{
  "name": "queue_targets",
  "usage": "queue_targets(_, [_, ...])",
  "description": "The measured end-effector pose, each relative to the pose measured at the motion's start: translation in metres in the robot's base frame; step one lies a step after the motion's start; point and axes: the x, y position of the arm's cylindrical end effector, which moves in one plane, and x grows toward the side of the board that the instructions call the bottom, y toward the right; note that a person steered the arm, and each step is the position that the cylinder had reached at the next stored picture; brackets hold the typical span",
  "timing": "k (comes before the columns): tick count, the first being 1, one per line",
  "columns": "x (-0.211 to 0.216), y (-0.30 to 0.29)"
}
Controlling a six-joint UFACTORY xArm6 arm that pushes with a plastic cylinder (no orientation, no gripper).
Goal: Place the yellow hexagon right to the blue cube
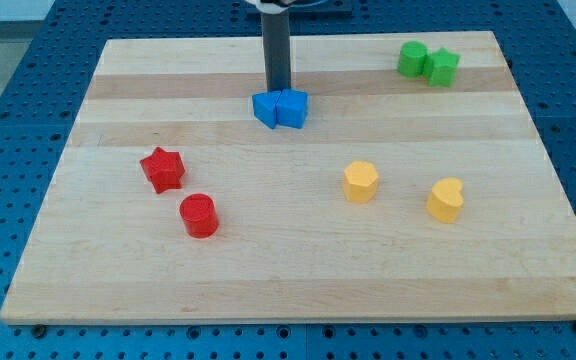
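Note:
The yellow hexagon [360, 182] lies right of the board's middle, below and to the right of the blue blocks. A blue cube [292, 108] sits near the top centre, touching a second blue block [266, 108] on its left. My tip [278, 89] is just above the two blue blocks, at the seam between them, touching or nearly touching. The tip is far from the yellow hexagon.
A yellow heart-like block [446, 199] lies right of the hexagon. Two green blocks [413, 58] [442, 67] touch at the top right. A red star [162, 169] and a red cylinder [199, 215] are at the left. The wooden board [288, 290] ends on blue pegboard.

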Motion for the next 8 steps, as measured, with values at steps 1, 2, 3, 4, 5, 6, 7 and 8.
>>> queue_targets(1, [0.043, 0.0])
queue_targets(2, [0.107, 0.0])
queue_targets(3, [0.172, 0.0])
queue_targets(4, [0.235, 0.0])
queue_targets(5, [0.267, 0.0])
queue_targets(6, [0.268, 0.004])
queue_targets(7, [0.249, 0.047])
queue_targets(8, [0.199, 0.078])
